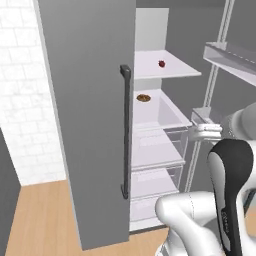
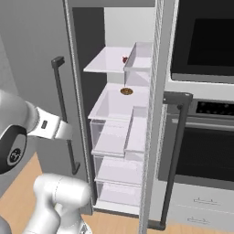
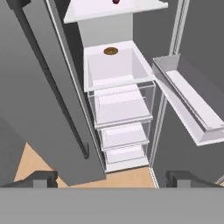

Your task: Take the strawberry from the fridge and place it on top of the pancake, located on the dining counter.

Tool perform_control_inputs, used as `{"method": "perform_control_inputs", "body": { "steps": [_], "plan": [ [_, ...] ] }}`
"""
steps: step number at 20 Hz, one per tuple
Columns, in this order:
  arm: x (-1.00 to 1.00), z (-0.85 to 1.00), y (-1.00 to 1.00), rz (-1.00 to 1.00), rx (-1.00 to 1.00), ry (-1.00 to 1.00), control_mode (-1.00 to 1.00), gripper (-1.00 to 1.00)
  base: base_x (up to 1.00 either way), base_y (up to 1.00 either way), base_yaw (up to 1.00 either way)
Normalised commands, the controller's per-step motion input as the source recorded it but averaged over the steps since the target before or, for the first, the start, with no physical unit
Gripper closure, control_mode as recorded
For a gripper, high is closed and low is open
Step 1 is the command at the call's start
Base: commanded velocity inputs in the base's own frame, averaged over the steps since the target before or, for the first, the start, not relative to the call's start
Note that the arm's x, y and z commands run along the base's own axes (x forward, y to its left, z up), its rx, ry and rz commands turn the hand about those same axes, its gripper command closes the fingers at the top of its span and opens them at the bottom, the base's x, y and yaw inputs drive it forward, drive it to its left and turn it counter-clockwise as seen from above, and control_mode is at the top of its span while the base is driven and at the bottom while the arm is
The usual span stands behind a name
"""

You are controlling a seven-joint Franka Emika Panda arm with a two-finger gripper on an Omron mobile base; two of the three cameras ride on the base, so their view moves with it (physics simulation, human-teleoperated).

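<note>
Wide-spread and empty, the gripper (image 3: 111,179) faces the fridge (image 1: 90,125), its right door swung open, while the strawberry (image 1: 161,63) sits untouched on the top shelf above the donut (image 1: 143,98) (the reach, grasp and delivery apparently remain).

White brick wall (image 1: 22,95), left. Light wood plank floor (image 1: 42,220). Black-fronted wall ovens (image 2: 205,105), right, with silver bar handle (image 2: 176,151); grey drawers (image 2: 201,201) beneath.
</note>
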Motion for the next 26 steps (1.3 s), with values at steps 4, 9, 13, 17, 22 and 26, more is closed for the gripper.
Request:
{"method": "perform_control_inputs", "body": {
  "steps": [4,9,13,17,22,26],
  "plan": [
    [0.0,0.0,0.0,0.0,0.0,0.0,1.0,-1.0,0.92,-0.21,-0.11],
    [0.0,0.0,0.0,0.0,0.0,0.0,1.0,-1.0,0.87,-0.25,-0.09],
    [0.0,0.0,0.0,0.0,0.0,0.0,1.0,-1.0,0.83,-0.25,-0.02],
    [0.12,0.07,0.0,0.0,0.0,0.02,-1.0,-1.0,0.64,0.0,0.0],
    [0.3,0.59,0.05,0.0,-0.01,0.08,-1.0,-1.0,0.0,0.0,0.0],
    [0.21,0.5,0.0,0.0,0.0,0.08,-1.0,-1.0,0.0,0.0,0.0]
  ]
}}
